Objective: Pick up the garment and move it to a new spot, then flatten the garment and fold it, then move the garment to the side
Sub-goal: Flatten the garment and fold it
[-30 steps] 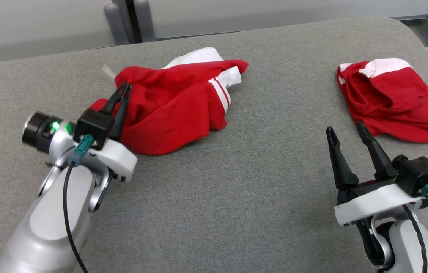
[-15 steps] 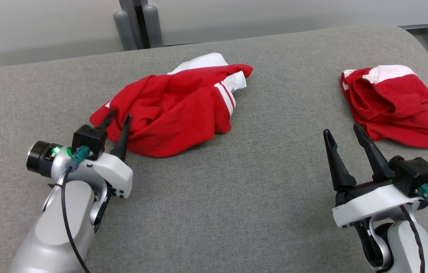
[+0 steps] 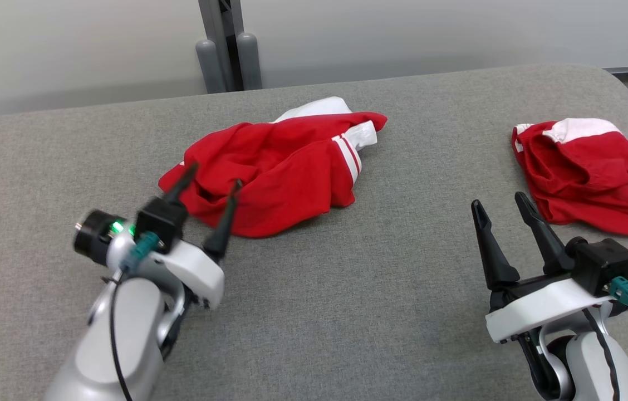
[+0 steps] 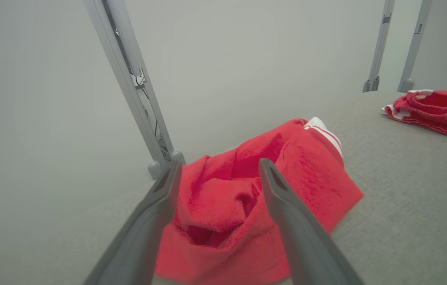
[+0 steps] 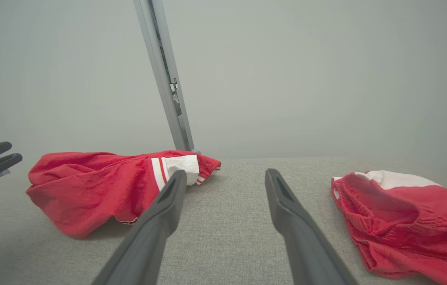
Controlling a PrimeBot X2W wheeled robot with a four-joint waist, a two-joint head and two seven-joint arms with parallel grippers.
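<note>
A crumpled red garment [image 3: 280, 172] was pictured lying mid-bench [image 3: 347, 289], with the left fingers [image 3: 222, 220] spread wide just beside its near edge (nothing grasped). The right fingers [image 3: 493, 250] were likewise held apart, empty, near a second red garment [image 3: 587, 172].

Grey padded table [image 3: 347, 312], metal post [image 3: 214, 28]

Left claw [image 3: 216, 174] spread wide, tilted rightward; right claw [image 3: 498, 199] likewise parted, pointing straight ahead.
</note>
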